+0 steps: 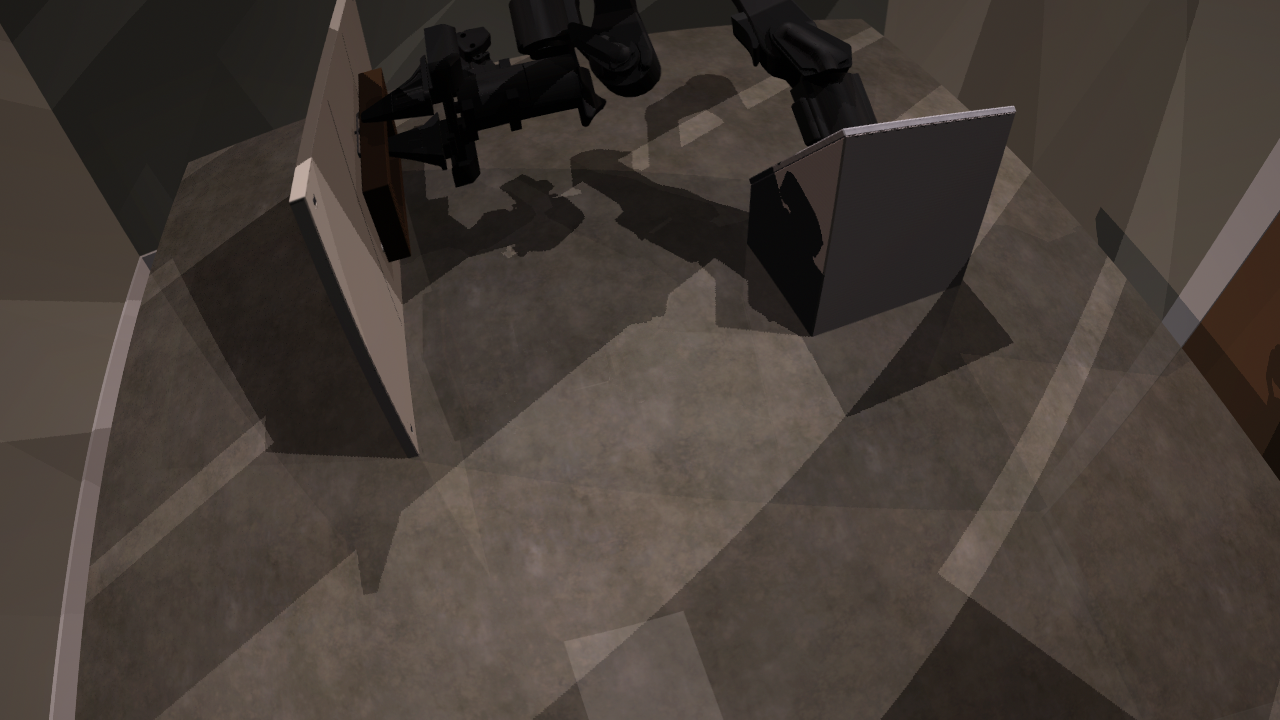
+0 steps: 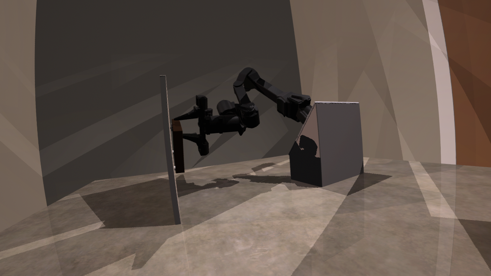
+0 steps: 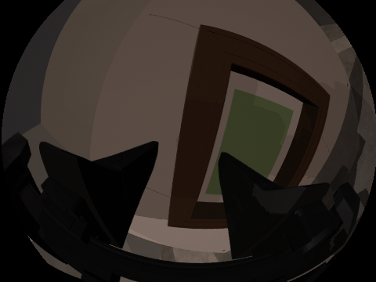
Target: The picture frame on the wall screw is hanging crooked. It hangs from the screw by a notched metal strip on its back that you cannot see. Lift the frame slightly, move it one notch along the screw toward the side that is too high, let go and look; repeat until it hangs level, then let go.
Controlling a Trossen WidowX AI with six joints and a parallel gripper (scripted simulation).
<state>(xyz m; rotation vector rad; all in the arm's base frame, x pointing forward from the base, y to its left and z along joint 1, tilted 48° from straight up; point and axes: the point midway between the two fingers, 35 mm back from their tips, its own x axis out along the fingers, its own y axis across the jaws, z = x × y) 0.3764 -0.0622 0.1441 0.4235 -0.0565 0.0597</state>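
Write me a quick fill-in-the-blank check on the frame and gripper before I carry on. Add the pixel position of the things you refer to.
1. The frame (image 1: 374, 165) (image 2: 178, 151) (image 3: 188, 129) hanging on the pale panel (image 1: 358, 295) (image 2: 173, 192) (image 3: 129, 110) is ____ in colour.
2. The rectangle (image 3: 258, 133) at the centre of its picture is ____.
3. The fingertips of the gripper (image 1: 375, 136) (image 2: 178, 127) (image 3: 189, 149) do not meet; they stand ____.
4. In the wrist view, the finger on the image's ____ side covers part of that rectangle.

Missing words: brown; green; apart; right
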